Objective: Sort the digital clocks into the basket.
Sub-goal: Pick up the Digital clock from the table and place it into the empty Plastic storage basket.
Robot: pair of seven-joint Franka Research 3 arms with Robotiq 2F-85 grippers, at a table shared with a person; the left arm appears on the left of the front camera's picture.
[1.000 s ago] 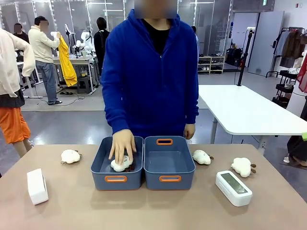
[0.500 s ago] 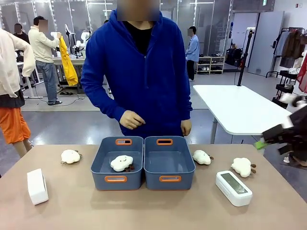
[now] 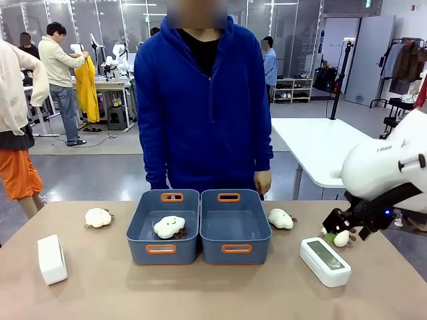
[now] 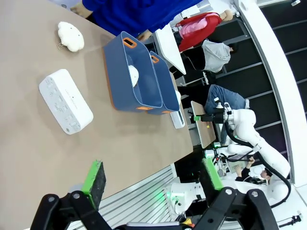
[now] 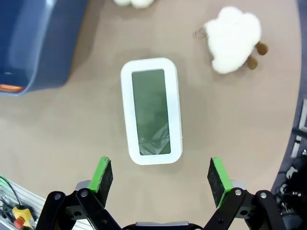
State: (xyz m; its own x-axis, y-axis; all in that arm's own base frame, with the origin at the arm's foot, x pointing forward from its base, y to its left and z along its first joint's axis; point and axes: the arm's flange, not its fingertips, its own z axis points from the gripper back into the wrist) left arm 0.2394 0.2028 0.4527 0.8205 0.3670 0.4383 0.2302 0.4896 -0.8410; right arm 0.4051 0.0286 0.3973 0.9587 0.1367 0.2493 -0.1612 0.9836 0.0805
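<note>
The brown table (image 3: 213,297) spans the front view, with a person in a blue hoodie (image 3: 207,107) standing at its far side, arms down. Two blue-grey bins sit touching at the middle. The left bin (image 3: 137,248) holds a plush toy (image 3: 168,227), and the right bin (image 3: 259,248) is bare inside, so it is probably the basket for the clocks.

The right arm hangs over the right-hand digital clock (image 3: 325,261), which lies flat, screen up, well apart from the right bin. The other digital clock (image 3: 51,259) lies far to the left, nearer the left arm, its screen not visible.

In the right wrist view the right-hand clock (image 5: 151,111) sits straight ahead of the right gripper (image 5: 159,172). Its long axis runs away from the fingers, so the pads face its two long sides. The jaws stand spread wider than the clock's short width. Bare tabletop flanks both long edges. A plush sheep (image 5: 232,38) lies beyond the far corner, not touching.

The left gripper (image 4: 152,175) hangs high with its jaws apart and nothing between them.
</note>
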